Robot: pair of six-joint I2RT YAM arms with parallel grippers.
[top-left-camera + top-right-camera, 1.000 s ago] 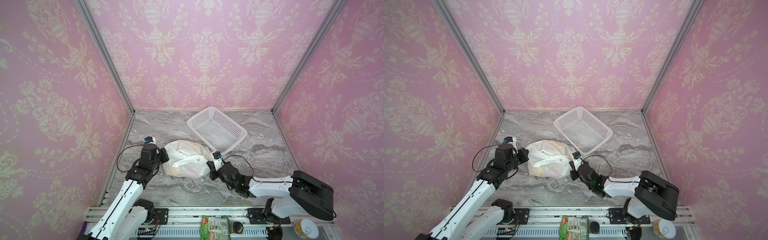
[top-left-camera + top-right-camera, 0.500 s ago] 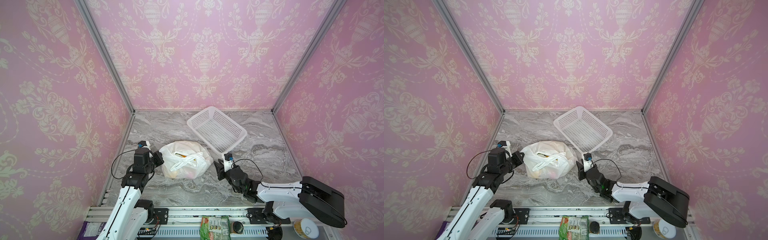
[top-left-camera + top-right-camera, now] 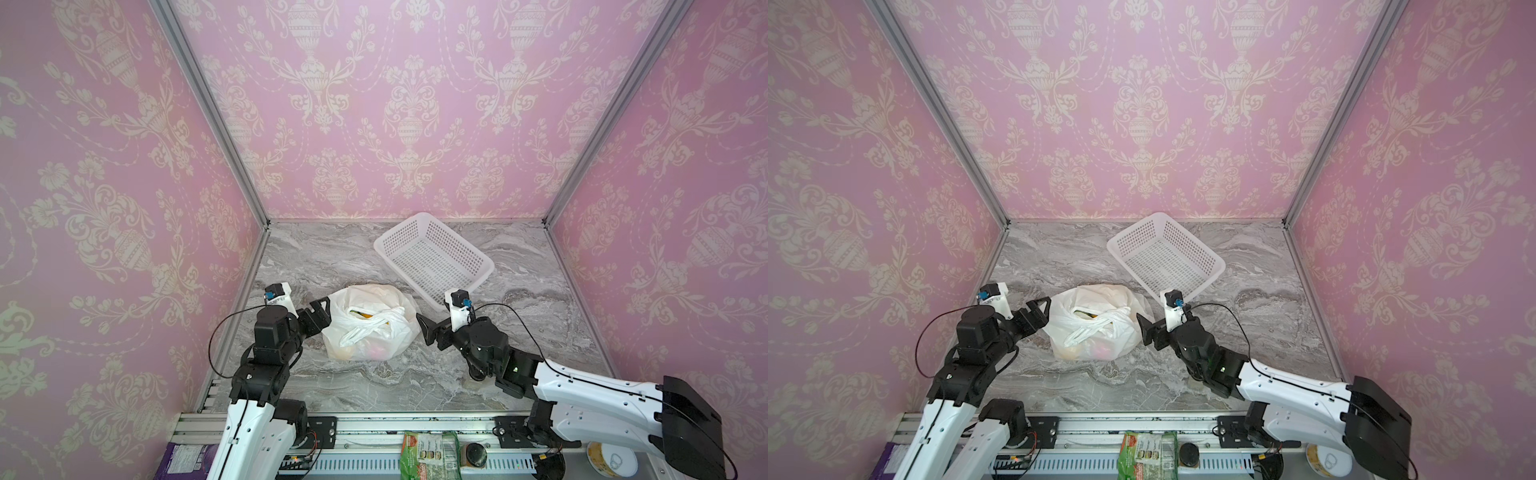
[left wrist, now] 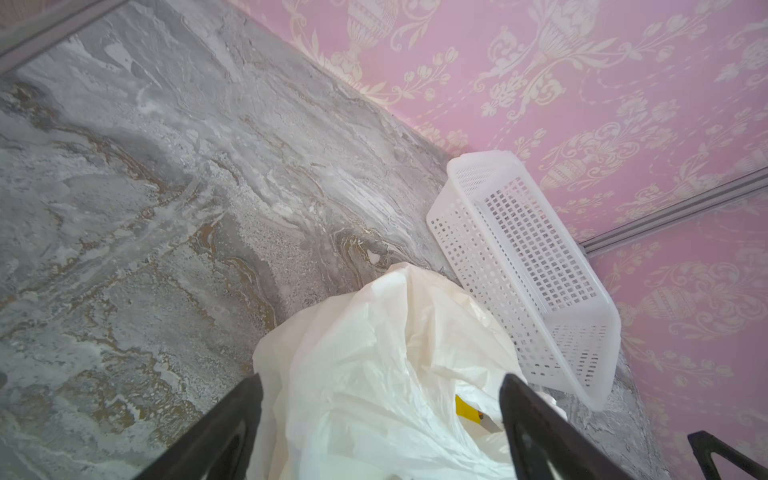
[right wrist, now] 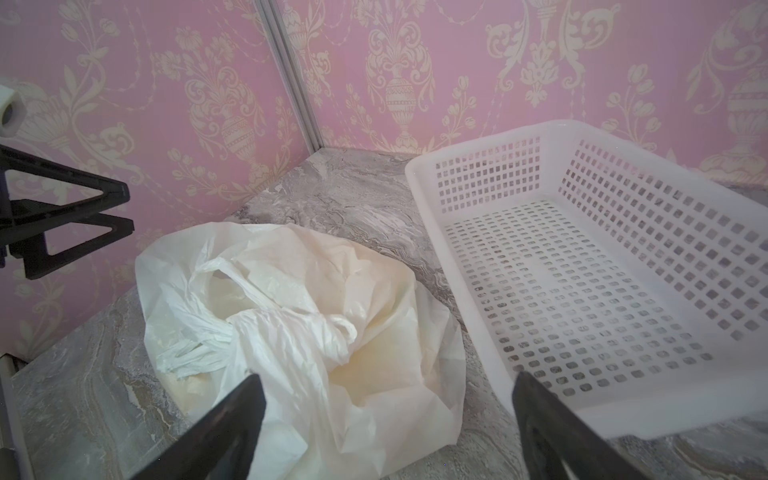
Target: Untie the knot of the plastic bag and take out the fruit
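The translucent white plastic bag (image 3: 370, 328) (image 3: 1096, 328) lies on the marble table, just in front of the basket. Its loop handles lie across the mouth, bunched into a twisted lump, the knot (image 5: 224, 332); I cannot tell how tight it is. Yellow fruit (image 3: 360, 313) (image 4: 467, 411) shows through the mouth, and pink-red fruit (image 3: 376, 350) shows through the plastic. My left gripper (image 3: 322, 313) (image 4: 382, 399) stands open at the bag's left edge. My right gripper (image 3: 424, 328) (image 5: 386, 395) stands open just off the bag's right side. Neither holds anything.
The white perforated basket (image 3: 478, 253) (image 5: 419, 174) sits empty behind and to the right of the bag, its near corner close to my right wrist. Pink walls close in three sides. A green packet (image 3: 428, 453) and a tin (image 3: 611, 459) lie past the front rail.
Both grippers went from shut to open beside the bag. The bag has slumped lower and its mouth shows more fruit.
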